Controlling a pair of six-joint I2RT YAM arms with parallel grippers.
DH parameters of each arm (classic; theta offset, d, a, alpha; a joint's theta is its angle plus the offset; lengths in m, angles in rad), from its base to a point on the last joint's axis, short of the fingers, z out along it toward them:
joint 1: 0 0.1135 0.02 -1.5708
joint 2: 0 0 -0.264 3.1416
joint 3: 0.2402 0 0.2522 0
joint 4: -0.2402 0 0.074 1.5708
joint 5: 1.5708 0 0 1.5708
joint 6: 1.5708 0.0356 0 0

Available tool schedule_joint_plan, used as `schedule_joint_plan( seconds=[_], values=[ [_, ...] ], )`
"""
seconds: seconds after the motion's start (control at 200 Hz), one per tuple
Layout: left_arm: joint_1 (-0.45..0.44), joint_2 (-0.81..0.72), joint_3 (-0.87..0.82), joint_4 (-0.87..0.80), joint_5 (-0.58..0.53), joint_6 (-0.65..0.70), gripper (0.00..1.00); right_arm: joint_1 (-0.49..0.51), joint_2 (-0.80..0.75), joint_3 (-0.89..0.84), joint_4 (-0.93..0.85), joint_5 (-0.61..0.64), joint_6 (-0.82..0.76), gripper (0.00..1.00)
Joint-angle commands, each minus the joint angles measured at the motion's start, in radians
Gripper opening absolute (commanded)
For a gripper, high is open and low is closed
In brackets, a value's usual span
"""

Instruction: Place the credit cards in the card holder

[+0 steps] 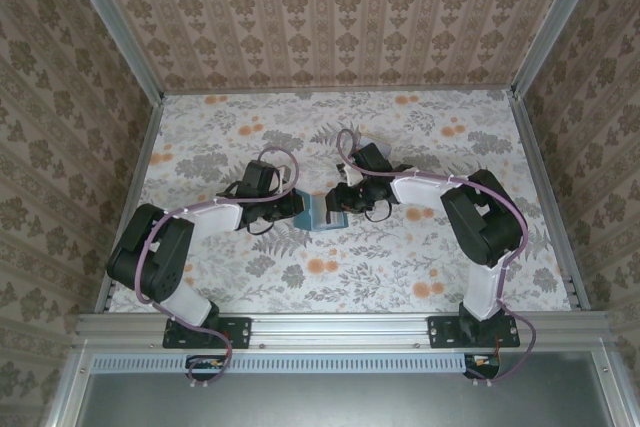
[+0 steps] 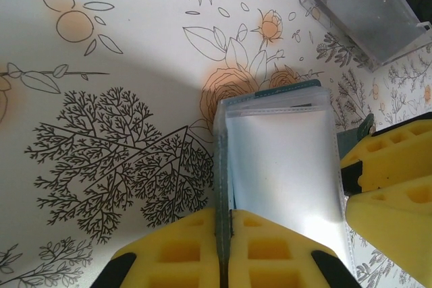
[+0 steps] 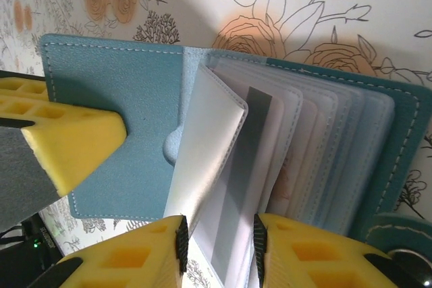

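The teal card holder (image 1: 322, 215) lies open on the flowered table between both arms. My left gripper (image 2: 226, 234) is shut on the edge of its teal cover, beside the clear sleeves (image 2: 280, 160). In the right wrist view the cover (image 3: 128, 106) spreads left with the sleeves fanned out. A pale credit card (image 3: 246, 166) with a grey stripe stands partly inside a sleeve. My right gripper (image 3: 219, 247) is part open around it, a pad at each long edge. From above, the left gripper (image 1: 297, 205) and right gripper (image 1: 343, 202) nearly meet.
A clear plastic box (image 2: 368, 5) stands just beyond the holder. The other arm's yellow fingers (image 2: 391, 166) crowd the holder's right side. Patterned walls and a metal frame (image 1: 130, 197) bound the table, with open tabletop to the left, right and front.
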Motion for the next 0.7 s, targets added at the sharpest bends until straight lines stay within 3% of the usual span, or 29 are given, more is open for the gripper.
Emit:
schedule_joint_plan(
  seconds=[0.0,0.24,0.37,0.545,0.695],
  values=[
    [-0.011,0.018,-0.019,0.034,0.000,-0.016,0.05,0.007,0.016,0.022,0.025,-0.055,0.020,0.34],
    [-0.014,0.047,-0.045,0.093,0.005,-0.058,0.05,0.019,0.061,0.056,0.212,-0.231,0.156,0.34],
    [-0.014,0.050,-0.078,0.140,0.004,-0.088,0.06,0.030,0.085,0.086,0.235,-0.262,0.177,0.34],
    [-0.004,0.029,-0.121,0.157,-0.003,-0.108,0.15,0.033,0.096,0.098,0.197,-0.251,0.155,0.35],
    [0.034,-0.027,-0.164,0.140,-0.007,-0.115,0.31,0.027,0.043,0.100,0.053,-0.149,0.052,0.35]
  ],
)
